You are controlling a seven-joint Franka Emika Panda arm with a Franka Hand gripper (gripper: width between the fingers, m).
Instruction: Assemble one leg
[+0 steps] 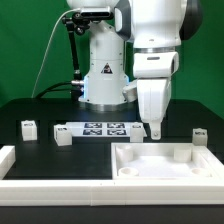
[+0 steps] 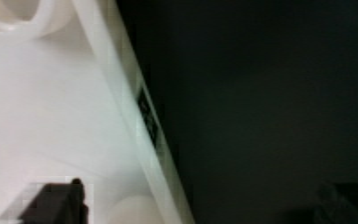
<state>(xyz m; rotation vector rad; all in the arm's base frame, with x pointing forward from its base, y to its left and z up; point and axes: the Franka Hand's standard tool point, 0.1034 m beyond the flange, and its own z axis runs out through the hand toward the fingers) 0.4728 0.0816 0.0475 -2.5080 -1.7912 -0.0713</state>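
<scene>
Gripper [image 1: 153, 131]: white, two-fingered, pointed straight down over the far rim of the tray-shaped piece [image 1: 180, 149]; in the wrist view the gripper [image 2: 202, 203] showed both dark fingertips [image 2: 51, 205] set wide apart with nothing between them; beneath lay the white edge of the tray-shaped piece [image 2: 51, 120] on one side and the black table [image 2: 265, 100] on the other.

Far-left leg [image 1: 29, 127]: small white post with a dark tag, upright on the table [image 1: 30, 146] at the exterior view's left, well apart from the gripper.

Second leg [image 1: 64, 137]: like post, upright, just beside the left end of the marker board [image 1: 100, 128].

Right-hand leg [image 1: 199, 134]: like post, upright, near the far right corner of the tray-shaped piece; not touched by the gripper.

Marker board: flat, white, several tags, lying between the second leg and the gripper.

Arm base [image 1: 105, 70]: white, standing behind the marker board.

White border piece [image 1: 10, 160]: low, at the exterior view's lower left; blurred, detail not legible.
</scene>
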